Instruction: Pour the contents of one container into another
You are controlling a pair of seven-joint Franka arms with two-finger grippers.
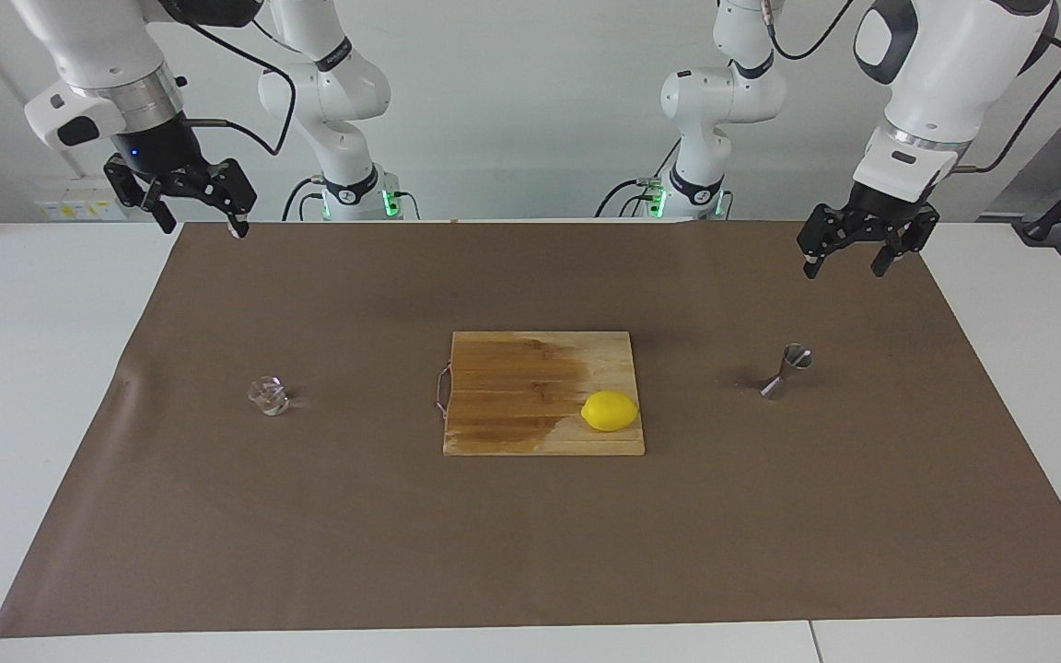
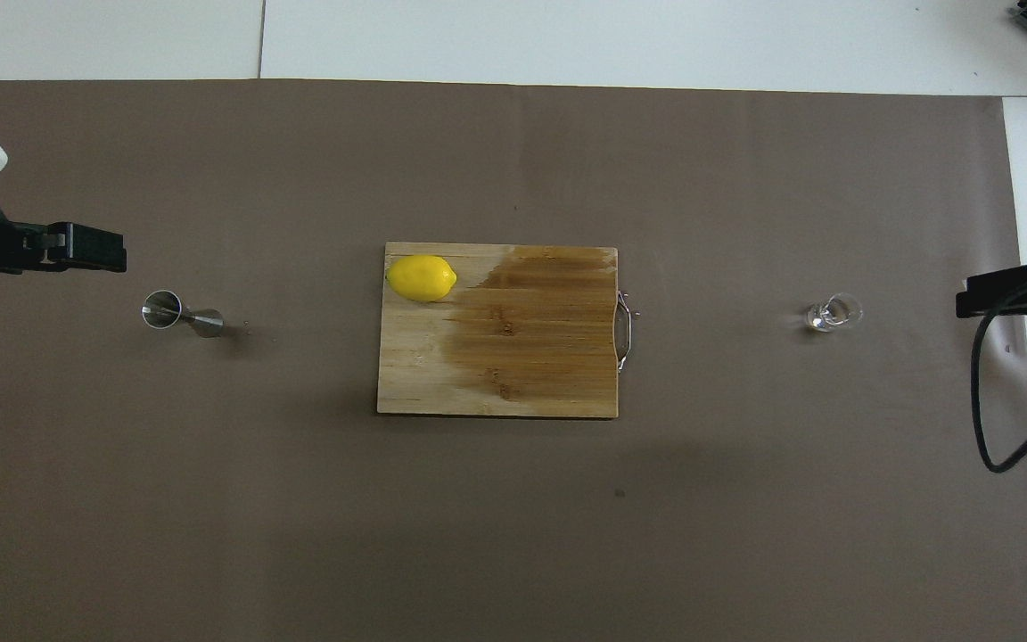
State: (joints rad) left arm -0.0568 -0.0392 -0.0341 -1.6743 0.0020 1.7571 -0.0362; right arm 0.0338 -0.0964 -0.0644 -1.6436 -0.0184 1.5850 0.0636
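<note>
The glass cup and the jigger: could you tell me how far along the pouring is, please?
Nothing looks done yet. The glass cup and jigger stand apart on the mat, either side of the board. Nothing is in hand: the left gripper and right gripper hang open and empty. Grasping, carrying and pouring remain.

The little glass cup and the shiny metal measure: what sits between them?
Between glass cup and steel jigger lies a wooden cutting board carrying a lemon; the overhead view shows it best.
</note>
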